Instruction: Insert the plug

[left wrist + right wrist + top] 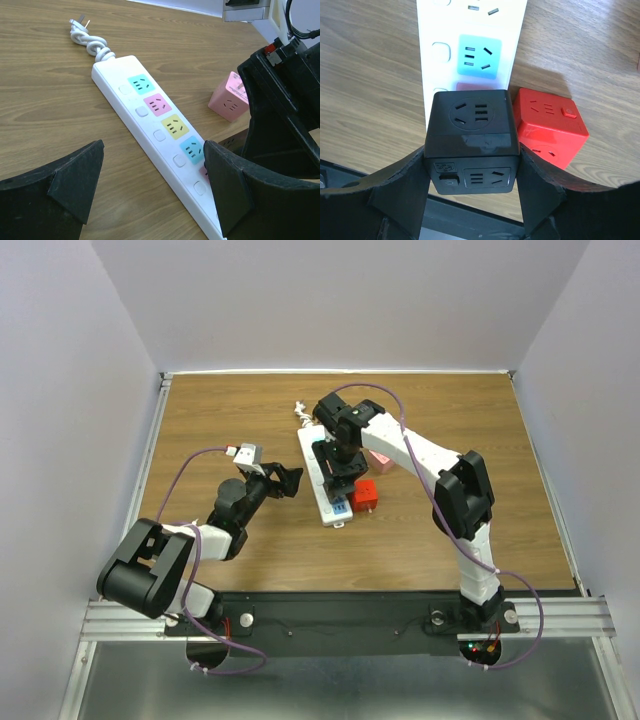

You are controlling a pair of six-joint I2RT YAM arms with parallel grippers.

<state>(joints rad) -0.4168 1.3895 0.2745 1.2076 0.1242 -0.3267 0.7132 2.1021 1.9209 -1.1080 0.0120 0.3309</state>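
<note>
The plug is a black cube adapter (pixel 472 135), and my right gripper (pixel 472 170) is shut on its two sides. It sits over the white power strip (pixel 430 75), covering most of a pinkish socket (pixel 475 86) just past the light-blue socket (pixel 479 56). The cube hides whether its pins are in. From above, the right gripper (pixel 338 472) stands on the near half of the strip (pixel 310 445). My left gripper (pixel 152 172) is open and holds nothing. It hovers low by the strip's (pixel 112 70) left side, its right finger (pixel 225 190) short of the strip's edge.
A red cube adapter (pixel 547 122) rests on the wood right beside the strip and the black cube. A pink cube adapter (pixel 229 97) stands further back on the strip's right. The strip's coiled cord and its own plug (pixel 79 23) lie at the far end.
</note>
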